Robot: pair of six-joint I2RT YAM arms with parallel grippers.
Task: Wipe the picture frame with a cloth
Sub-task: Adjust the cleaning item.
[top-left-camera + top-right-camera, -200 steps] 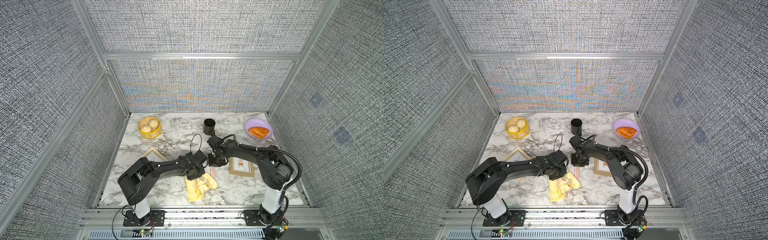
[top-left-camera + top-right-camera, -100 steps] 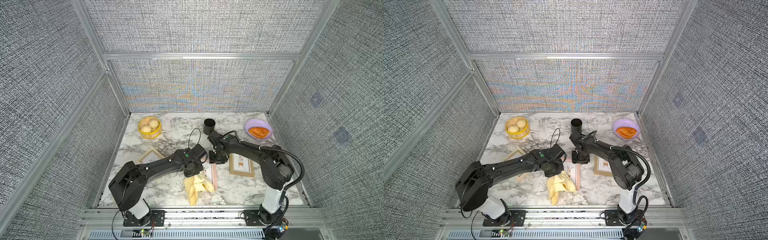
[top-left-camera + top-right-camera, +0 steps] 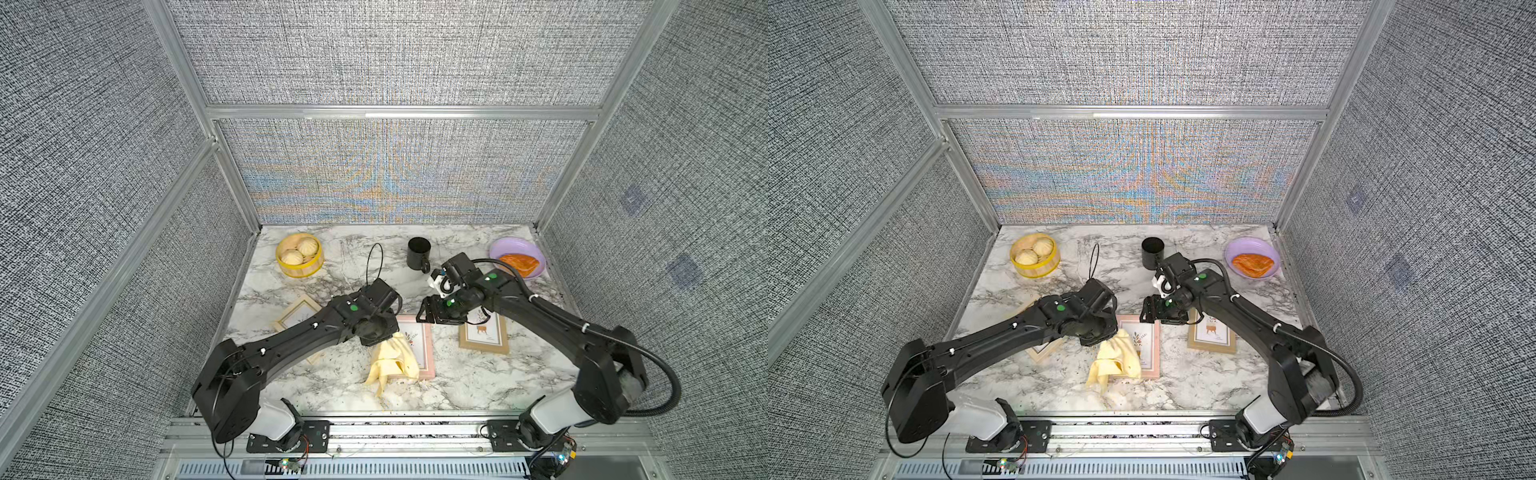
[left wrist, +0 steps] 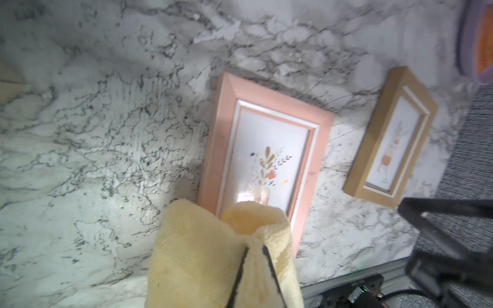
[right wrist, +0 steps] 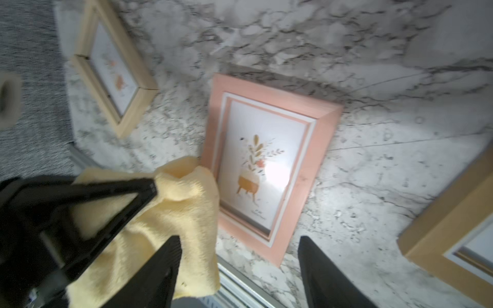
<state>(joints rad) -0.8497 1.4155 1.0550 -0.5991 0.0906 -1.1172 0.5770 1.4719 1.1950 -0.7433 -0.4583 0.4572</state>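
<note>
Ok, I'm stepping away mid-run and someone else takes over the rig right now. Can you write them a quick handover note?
Left end effector: shut on the cloth, pinching an upper fold.
Right end effector: open, empty, poised over the far end of the pink picture frame.
The pink picture frame lies flat on the marble table, and the cloth drapes over its near left part.
Done: the cloth is picked up and brought onto the frame.
Left: wipe across the glass. How much is already wiped cannot be told.
</note>
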